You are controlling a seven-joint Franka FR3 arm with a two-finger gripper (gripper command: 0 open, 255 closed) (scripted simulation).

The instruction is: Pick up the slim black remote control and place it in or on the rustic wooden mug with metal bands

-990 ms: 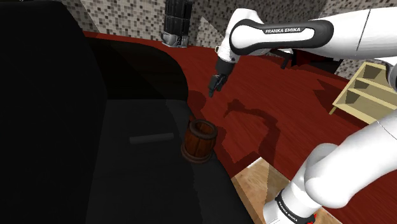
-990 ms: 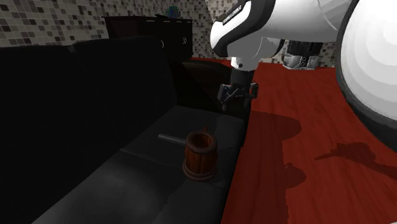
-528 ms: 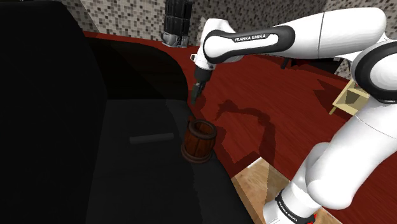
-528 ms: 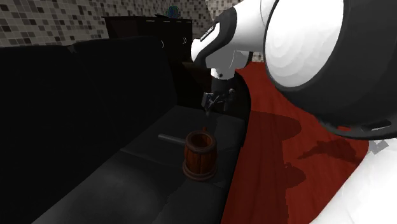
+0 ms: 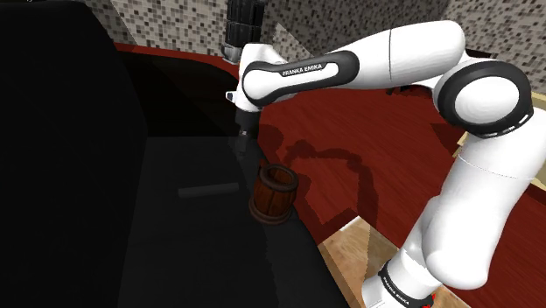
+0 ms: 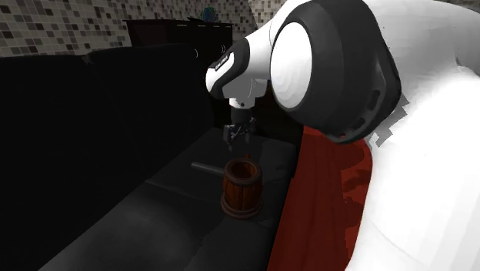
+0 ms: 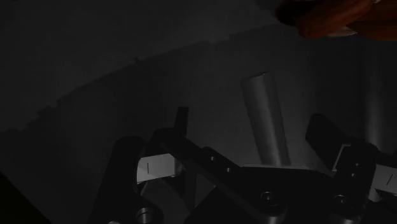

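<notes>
Remote control (image 5: 207,190) approach in hand, no grasp yet. Hanging just above the middle of the shoulder view: gripper (image 5: 244,133), pointed down, fingers (image 7: 156,167) spread apart and clasping nothing, as far as the dim wrist view allows a reading. Seen along the hand, a slim grey bar lined up in the gap between the fingers but farther off, apart from both.

Just below and to the right of the gripper in the shoulder view: wooden mug (image 5: 274,192), upright, metal-banded, open mouth up, near the seat's right edge. Left of the mug and close beside it, near the middle of the frame: the remote, flat on the dark sofa seat (image 5: 175,254), long axis running left to right. Probably not touching the mug, though hard to settle in this gloom.

Next, by judgement: carry the hand a little left, past the mug's rim, come down over the bar's middle, turn the fingers across its narrow width, then close. Main risk: clipping the mug on the descent.

Against half a second ago: gripper shifted left in the shoulder view, off the red floor (image 5: 367,131) side and over the seat, and somewhat lower. Remote and mug unmoved.
</notes>
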